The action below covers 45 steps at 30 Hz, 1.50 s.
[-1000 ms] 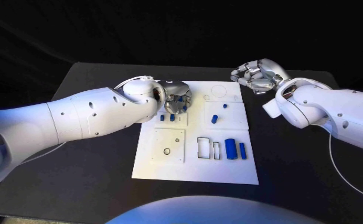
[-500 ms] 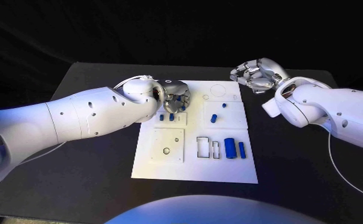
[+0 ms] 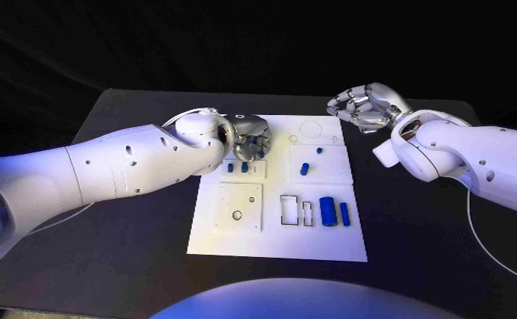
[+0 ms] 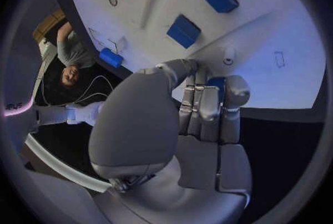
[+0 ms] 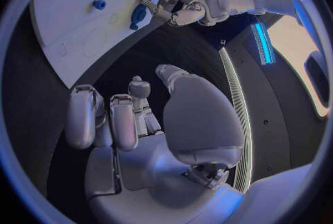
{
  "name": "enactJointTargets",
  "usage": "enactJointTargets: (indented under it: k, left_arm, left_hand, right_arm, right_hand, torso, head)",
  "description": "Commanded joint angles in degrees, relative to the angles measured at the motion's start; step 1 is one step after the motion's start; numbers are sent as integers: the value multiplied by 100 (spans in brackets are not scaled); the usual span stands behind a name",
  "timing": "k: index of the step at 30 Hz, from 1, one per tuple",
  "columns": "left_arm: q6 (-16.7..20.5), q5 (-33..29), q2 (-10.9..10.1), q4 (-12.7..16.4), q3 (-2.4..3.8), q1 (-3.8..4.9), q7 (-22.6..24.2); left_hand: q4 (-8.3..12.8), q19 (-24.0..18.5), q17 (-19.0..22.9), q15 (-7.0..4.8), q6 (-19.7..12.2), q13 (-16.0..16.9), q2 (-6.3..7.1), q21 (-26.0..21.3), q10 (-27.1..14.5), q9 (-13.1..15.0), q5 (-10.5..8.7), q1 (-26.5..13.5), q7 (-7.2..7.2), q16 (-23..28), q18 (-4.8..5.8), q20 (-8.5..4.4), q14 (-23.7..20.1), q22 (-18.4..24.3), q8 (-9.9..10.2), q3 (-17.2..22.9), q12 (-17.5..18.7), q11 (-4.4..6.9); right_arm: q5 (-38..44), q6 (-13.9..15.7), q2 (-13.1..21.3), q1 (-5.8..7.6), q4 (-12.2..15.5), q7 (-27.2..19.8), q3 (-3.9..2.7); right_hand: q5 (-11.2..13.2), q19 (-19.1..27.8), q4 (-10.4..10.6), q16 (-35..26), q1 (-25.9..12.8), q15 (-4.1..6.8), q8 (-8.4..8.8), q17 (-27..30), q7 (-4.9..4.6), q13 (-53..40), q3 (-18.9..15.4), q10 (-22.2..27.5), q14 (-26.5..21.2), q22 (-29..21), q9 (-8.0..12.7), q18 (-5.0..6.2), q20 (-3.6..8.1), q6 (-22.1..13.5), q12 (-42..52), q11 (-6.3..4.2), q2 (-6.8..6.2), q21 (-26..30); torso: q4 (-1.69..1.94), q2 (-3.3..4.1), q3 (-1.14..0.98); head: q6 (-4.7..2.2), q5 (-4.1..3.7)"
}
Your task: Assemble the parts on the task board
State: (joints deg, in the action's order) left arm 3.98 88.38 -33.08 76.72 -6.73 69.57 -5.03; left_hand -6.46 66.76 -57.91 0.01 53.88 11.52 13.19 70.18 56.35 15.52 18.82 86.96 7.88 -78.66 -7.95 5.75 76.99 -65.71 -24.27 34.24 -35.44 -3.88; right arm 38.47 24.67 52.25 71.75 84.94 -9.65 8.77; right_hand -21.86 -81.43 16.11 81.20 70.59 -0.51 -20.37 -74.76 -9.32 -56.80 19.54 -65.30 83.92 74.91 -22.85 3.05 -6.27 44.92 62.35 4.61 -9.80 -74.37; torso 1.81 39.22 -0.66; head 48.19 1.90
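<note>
I'm seeing black table point(image 3: 129, 252) carrying white task board point(image 3: 275, 248) at centre, dark backdrop behind. Left hand point(image 3: 251, 140) sitting over board's upper left, fingers curling around blue part point(image 4: 216, 83); its axis unclear. Right hand point(image 3: 366, 108) hovering off board's upper right corner, fingers curling in, holding nothing. Two largest blue parts point(image 3: 329, 212) lying lengthwise, pointing away from me.

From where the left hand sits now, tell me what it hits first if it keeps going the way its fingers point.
Most likely the task board itself: the left hand curls down over its upper left part, beside two small blue parts. Height above the board is unclear.
</note>
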Motion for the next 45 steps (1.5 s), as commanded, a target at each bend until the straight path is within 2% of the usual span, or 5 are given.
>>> enactJointTargets:
  k: [1, 7, 14, 26, 45]
  left_arm:
    - [142, -141, -62, 123, 61, -5, 117]
    - [169, -313, -310, 381, 232, -4, 90]
    - [140, -493, -637, 581, 331, 1, 37]
    - [-41, -669, -928, 546, 350, -8, -7]
    - [-93, -752, -835, 356, 338, -119, 11]
  left_hand:
    - [26, 15, -1, 6, 69, -11, 2, 28, 12, 7, -19, -72, 3, -28, 86, -1, 54, 7, -11, -4, 15, -9]
    - [11, 1, 10, 15, 94, -21, 17, 28, 0, 12, -18, -157, 2, -35, 86, 7, 59, 6, -1, -7, 51, -16]
    - [-1, -3, 22, 17, 118, -26, 35, 28, 17, 19, -18, -220, -4, -39, 86, 13, 61, 2, 1, -17, 68, -13]
    - [-15, -20, 44, 16, 139, -31, 56, 16, 30, 27, -21, -279, -12, -37, 83, 18, 54, 12, 4, -30, 87, -9]
    - [-16, -21, 45, 15, 148, -32, 58, 15, 37, 30, -21, -290, -16, -38, 83, 19, 54, 11, 4, -31, 92, -7]
  right_arm:
    - [47, -67, -6, -4, -1, -48, -1]
    - [47, -71, -6, -4, -10, -41, 0]
    - [47, -74, -2, -5, -13, -37, 0]
    - [47, -74, 4, -6, -12, -35, 0]
    - [47, -70, -6, -9, -8, -39, 0]
  right_hand:
    - [-18, 9, -17, -36, -6, 49, -18, -9, -1, -4, -20, 0, 239, 564, 6, 71, 24, -43, 24, -21, 49, 35]
    - [-18, 9, -17, -36, -6, 49, -18, -9, -1, -4, -20, 0, 239, 564, 6, 71, 24, -43, 24, -21, 49, 35]
    - [-18, 9, -17, -36, -6, 49, -18, -9, -1, -4, -20, 0, 239, 564, 6, 71, 24, -43, 24, -21, 49, 35]
    - [-21, 5, -11, -40, -8, 49, -27, -4, -1, -9, -25, -7, 239, 568, 8, 70, 24, -42, 32, -21, 62, 31]
    - [-21, 5, -11, -40, -8, 49, -27, -4, -1, -9, -25, -7, 239, 568, 8, 70, 24, -42, 32, -21, 62, 31]
  torso:
    - [1, 5, 9]
    - [16, -7, -2]
    - [27, -8, 3]
    - [11, 1, 9]
    - [7, 4, 0]
  head:
    - [-17, -5]
    - [-19, 4]
    - [-36, 7]
    - [-26, 42]
    - [-2, 48]
